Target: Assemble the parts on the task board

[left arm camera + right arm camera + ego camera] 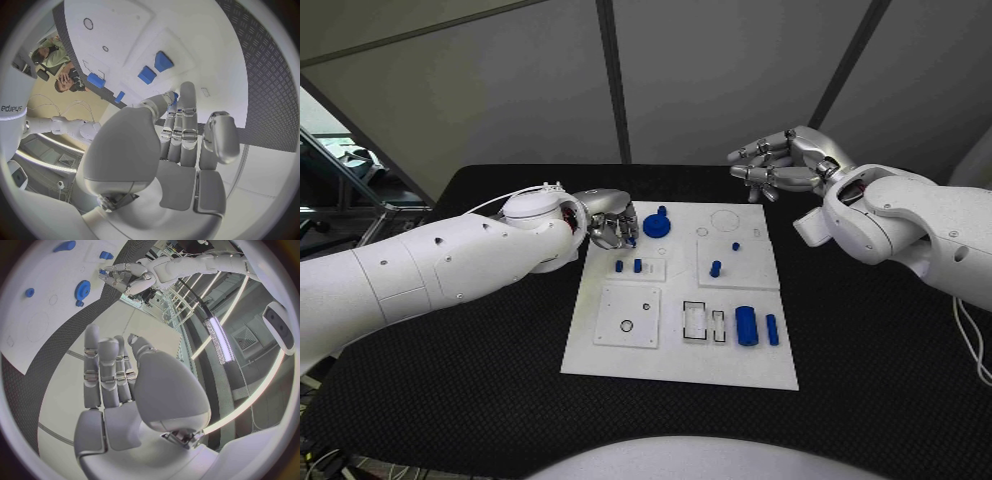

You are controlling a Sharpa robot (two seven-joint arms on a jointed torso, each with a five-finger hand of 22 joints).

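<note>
1. My two arms are glossy white, built of rounded, bulging shells, with small dark screw holes dotted along the left arm (430, 265).
2. A thin white cable loops over the wrist of that arm, just behind the left hand (607, 225).
3. Both hands are silver metal with segmented fingers; the right hand (783, 160) shows dark gaps between its segments.
4. From the wrist cameras I see smooth grey palm plates and ribbed fingers (181, 132).
5. Dark lettering marks the white shell in the left wrist view.
</note>
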